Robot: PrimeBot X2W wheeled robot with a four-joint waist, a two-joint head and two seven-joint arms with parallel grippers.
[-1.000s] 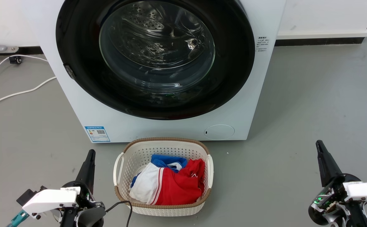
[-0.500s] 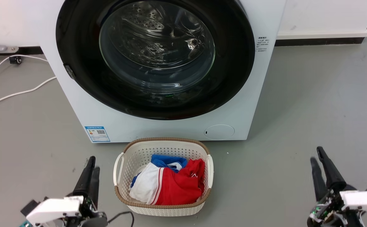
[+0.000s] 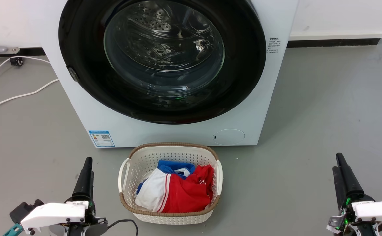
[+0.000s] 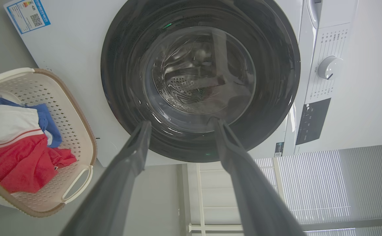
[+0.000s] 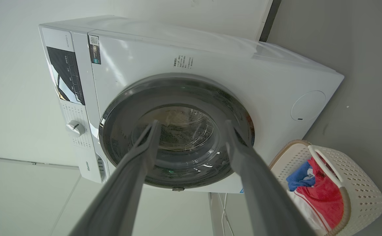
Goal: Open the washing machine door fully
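Plainly, the washing machine door [image 3: 164, 62] is shut; before it, left gripper [image 3: 88, 163] and right gripper [image 3: 337, 160] hover, jaws parted, empty, ready.

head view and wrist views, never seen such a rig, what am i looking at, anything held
The head view looks down from the robot's head; its two-fingered left tool and right tool sit at the bottom corners. Each wrist view looks along one tool's fingers. Ahead stands a white washing machine, its round black washing machine door shut. A basket of red, white and blue clothes sits on the floor before it. Both tools are open, holding nothing.
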